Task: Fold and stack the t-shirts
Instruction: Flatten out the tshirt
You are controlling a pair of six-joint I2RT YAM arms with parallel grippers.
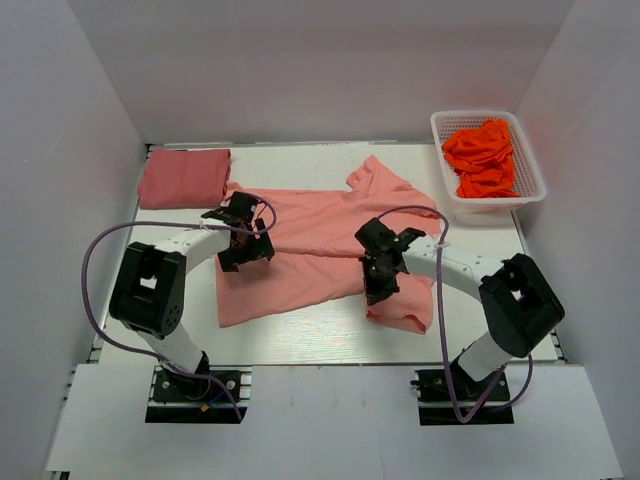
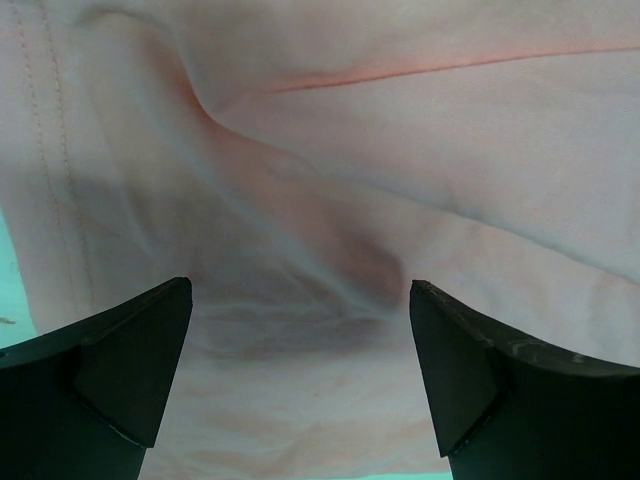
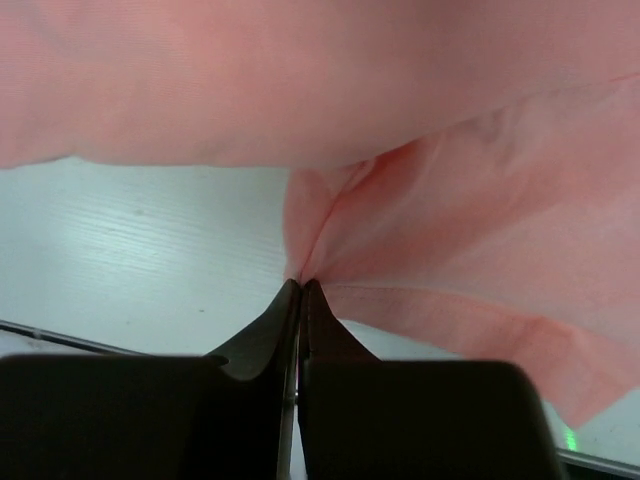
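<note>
A light salmon-pink t-shirt (image 1: 310, 240) lies spread and partly folded across the middle of the table. A darker rose-red t-shirt (image 1: 183, 177) lies folded at the back left. My left gripper (image 1: 243, 243) is open over the pink shirt's left part; the left wrist view shows its fingers (image 2: 135, 365) wide apart above rumpled cloth (image 2: 330, 200). My right gripper (image 1: 380, 280) is shut on a pinch of the pink shirt's edge (image 3: 305, 265), holding it just above the table. The neck label is hidden.
A white basket (image 1: 530, 190) with orange cloth (image 1: 482, 157) stands at the back right. White walls enclose the table on three sides. Purple cables loop from both arms.
</note>
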